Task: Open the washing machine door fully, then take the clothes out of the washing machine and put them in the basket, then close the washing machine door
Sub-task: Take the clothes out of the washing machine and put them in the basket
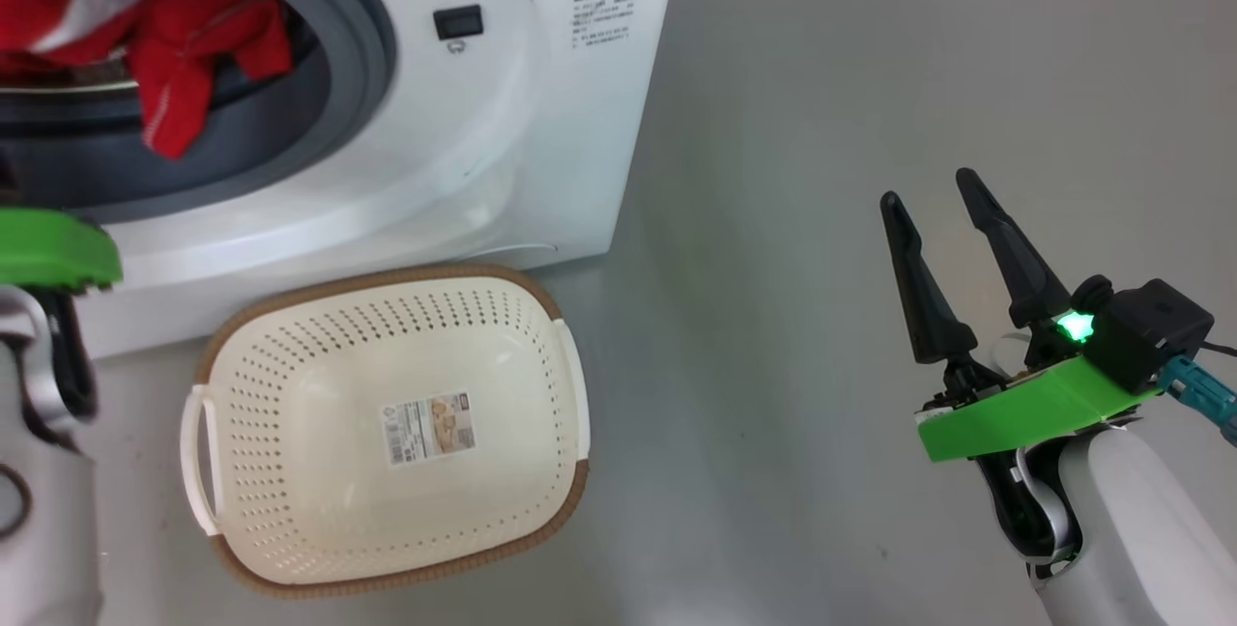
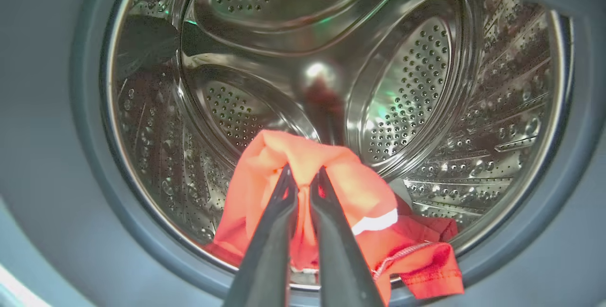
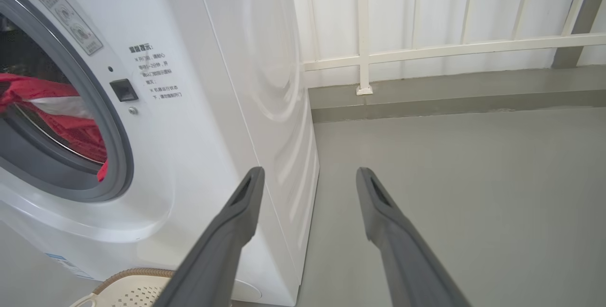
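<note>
The white washing machine point(image 1: 503, 124) stands at the upper left of the head view, its mouth uncovered; its door is out of view. Red clothes point(image 1: 184, 56) with white panels hang over the grey rubber ring. In the left wrist view my left gripper point(image 2: 303, 176) is at the drum mouth, shut on a fold of the red clothes point(image 2: 350, 193), lifted above the rest of the pile. The cream basket point(image 1: 387, 428) sits on the floor in front of the machine, with nothing in it. My right gripper point(image 1: 930, 186) hovers open over bare floor, right of the basket.
Grey floor point(image 1: 821, 75) spreads to the right of the machine. In the right wrist view a white railing point(image 3: 426, 51) and a low grey kerb point(image 3: 450, 94) close off the far side. The machine's side panel point(image 3: 270, 84) is just left of my right fingers point(image 3: 246, 193).
</note>
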Controlling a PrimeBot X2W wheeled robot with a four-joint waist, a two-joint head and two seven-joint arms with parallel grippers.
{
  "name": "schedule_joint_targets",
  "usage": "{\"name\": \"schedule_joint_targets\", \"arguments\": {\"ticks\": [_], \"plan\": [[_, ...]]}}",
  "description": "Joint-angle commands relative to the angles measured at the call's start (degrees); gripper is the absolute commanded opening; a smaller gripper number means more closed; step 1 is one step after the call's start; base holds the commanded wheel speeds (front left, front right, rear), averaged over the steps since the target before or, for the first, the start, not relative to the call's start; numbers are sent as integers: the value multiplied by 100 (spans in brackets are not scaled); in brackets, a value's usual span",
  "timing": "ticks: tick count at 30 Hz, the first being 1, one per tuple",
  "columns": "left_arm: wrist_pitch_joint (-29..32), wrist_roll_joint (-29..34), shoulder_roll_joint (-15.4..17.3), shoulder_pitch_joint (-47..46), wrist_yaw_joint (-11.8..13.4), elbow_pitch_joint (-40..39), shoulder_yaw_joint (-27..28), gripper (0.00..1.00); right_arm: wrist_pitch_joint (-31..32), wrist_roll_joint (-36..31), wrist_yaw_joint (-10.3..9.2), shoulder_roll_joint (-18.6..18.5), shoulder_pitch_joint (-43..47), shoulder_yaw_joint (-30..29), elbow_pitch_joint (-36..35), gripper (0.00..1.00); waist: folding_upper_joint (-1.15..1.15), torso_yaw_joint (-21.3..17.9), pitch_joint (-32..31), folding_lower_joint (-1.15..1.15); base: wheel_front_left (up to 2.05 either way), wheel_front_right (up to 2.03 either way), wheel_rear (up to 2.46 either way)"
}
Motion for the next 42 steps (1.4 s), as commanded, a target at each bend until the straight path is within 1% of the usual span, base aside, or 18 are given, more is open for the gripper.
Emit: {"name": "schedule_joint_targets", "arguments": {"ticks": [1,6,11,20,26,29,33,38,39,42], "plan": [[-44,-52,177,236,15,-304,195,0,-37,20,20,-22,180,110,-111,100,0,80,-206,0,0,0,0],[-44,-47,-78,776,-32,-869,238,0,-37,28,20,-24,295,137,-59,100,0,200,-525,0,0,0,0],[-44,113,-222,1327,-101,-1501,147,0,-37,67,20,-40,433,155,-29,100,0,257,-827,0,0,0,0],[-44,192,-582,2325,-31,-2643,0,0,-37,91,20,-69,687,184,32,100,0,307,-1232,0,0,0,0],[141,90,-829,2902,-29,-3081,-209,0,-37,93,20,-59,791,167,11,100,0,317,-1369,0,0,0,0],[242,6,-925,3130,-70,-2988,-357,0,-37,85,20,-35,816,154,-20,100,0,315,-1326,0,0,0,0],[256,-289,-1030,3241,-191,-2535,-446,0,-37,81,20,-13,783,148,-53,100,0,294,-1175,0,0,0,0],[247,-740,-1104,3008,-422,-1500,-456,0,-37,68,20,-3,675,119,-79,100,0,269,-927,0,0,0,0],[262,-872,-1123,2826,-531,-1026,-495,0,-37,64,20,3,630,118,-87,100,0,264,-807,0,0,0,0],[190,-968,-1129,2475,-661,-336,-513,0,-37,61,20,25,556,127,-94,100,0,254,-633,0,0,0,0]]}}
